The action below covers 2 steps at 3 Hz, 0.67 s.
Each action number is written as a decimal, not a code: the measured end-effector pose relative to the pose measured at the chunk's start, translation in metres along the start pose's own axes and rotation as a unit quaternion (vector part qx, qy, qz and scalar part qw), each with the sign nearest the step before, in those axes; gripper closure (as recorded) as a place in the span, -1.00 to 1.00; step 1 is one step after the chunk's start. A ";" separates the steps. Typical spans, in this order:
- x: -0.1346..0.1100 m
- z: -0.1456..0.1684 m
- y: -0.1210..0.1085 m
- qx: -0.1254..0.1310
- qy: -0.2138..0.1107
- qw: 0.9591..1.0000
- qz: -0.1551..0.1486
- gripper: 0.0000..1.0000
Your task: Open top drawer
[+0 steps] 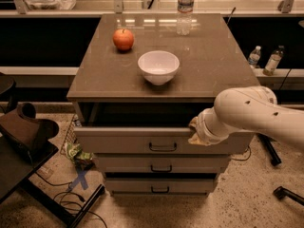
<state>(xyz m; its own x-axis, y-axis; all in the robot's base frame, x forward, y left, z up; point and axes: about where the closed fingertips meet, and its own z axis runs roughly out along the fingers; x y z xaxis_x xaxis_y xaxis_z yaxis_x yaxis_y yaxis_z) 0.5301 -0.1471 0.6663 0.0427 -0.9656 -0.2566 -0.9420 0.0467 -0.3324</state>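
Looking below the desk [213, 65] top, we see the top drawer [118, 140] standing partly out. Our claw [195, 131] sits at the drawer front's upper edge, right of the black handle [163, 147]; whether it is spread or pressed together, we cannot tell.

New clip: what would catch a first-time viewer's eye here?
The bulky white arm stretches in from the right, its gripper at the upper edge of the top drawer, which stands pulled partly out. Next, the white bowl and red apple on the cabinet top.
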 end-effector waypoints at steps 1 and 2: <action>0.015 -0.023 0.015 -0.015 0.038 0.999 0.017 0.98; 0.015 -0.023 0.015 -0.015 0.038 0.999 0.017 1.00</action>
<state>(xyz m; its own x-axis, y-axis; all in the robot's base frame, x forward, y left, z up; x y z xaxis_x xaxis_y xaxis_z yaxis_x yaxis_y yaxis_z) 0.5092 -0.1669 0.6779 -0.0147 -0.9802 -0.1972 -0.9519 0.0740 -0.2972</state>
